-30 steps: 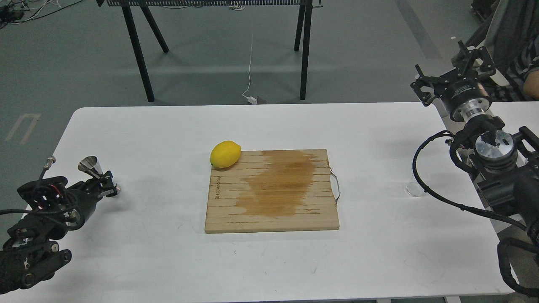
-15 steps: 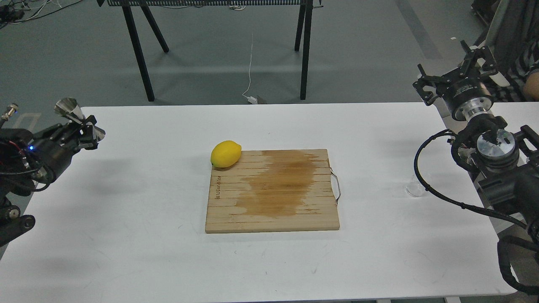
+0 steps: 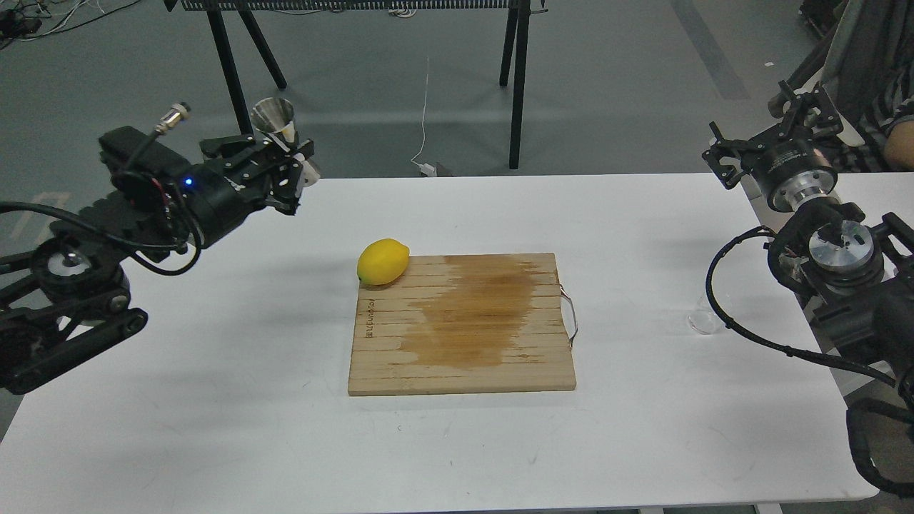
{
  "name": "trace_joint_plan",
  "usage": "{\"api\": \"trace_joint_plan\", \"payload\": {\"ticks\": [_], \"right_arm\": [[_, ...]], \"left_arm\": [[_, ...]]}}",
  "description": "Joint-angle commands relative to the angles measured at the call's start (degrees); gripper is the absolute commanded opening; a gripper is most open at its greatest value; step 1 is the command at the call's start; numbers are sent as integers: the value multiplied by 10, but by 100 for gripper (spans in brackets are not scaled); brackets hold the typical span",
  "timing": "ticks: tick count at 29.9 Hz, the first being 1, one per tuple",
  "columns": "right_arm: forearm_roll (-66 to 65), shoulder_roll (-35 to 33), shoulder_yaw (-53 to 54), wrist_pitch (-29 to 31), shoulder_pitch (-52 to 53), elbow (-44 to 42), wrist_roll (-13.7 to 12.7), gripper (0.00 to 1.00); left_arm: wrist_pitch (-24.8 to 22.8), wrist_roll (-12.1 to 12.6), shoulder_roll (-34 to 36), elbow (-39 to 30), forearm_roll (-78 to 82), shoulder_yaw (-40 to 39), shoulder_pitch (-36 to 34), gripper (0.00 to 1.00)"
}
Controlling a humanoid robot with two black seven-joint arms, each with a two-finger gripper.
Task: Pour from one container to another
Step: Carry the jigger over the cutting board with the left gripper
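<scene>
The white worktop (image 3: pixel 214 400) fills most of the head view, its far edge running across at twelve o'clock, with grey floor and the black legs of a stand (image 3: pixel 239 107) beyond it.

A wooden cutting board (image 3: pixel 461 325) lies flat just below the middle of the worktop, with a broad dark wet-looking stain across its centre and a thin metal handle on its three o'clock side.

A yellow lemon (image 3: pixel 383 261) sits at the board's eleven o'clock corner, resting partly on the wood and partly over its edge.

The left arm comes in from nine o'clock and reaches up toward ten o'clock. Its left claw (image 3: pixel 289 168) is clamped on the steel jigger (image 3: pixel 277 123), gripping the lower part. The jigger is held upright in the air over the worktop's far left edge, at about ten o'clock from the lemon and well apart from it, its open upper cone facing up.

The right arm occupies the three o'clock side. Its right claw (image 3: pixel 803 114) is raised past the worktop's far right corner at about two o'clock, its dark fingers spread and holding nothing.

The clear cup (image 3: pixel 702 320) stands on the worktop at three o'clock from the board, well apart from it, close to the right arm's black cable. It is nearly colourless and hard to make out.
</scene>
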Motion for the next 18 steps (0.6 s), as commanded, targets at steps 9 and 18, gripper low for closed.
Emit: {"api": "trace_joint_plan", "payload": {"ticks": [9,18], "right_arm": [[0,-2,1,-6,9,0,0,99],[2,-2,8,-6,22,0,1,99]], "left_arm": [[-80,0,-200,29,132,11,9,0],[-93,-4,-307,85,132,33,12,0]]}}
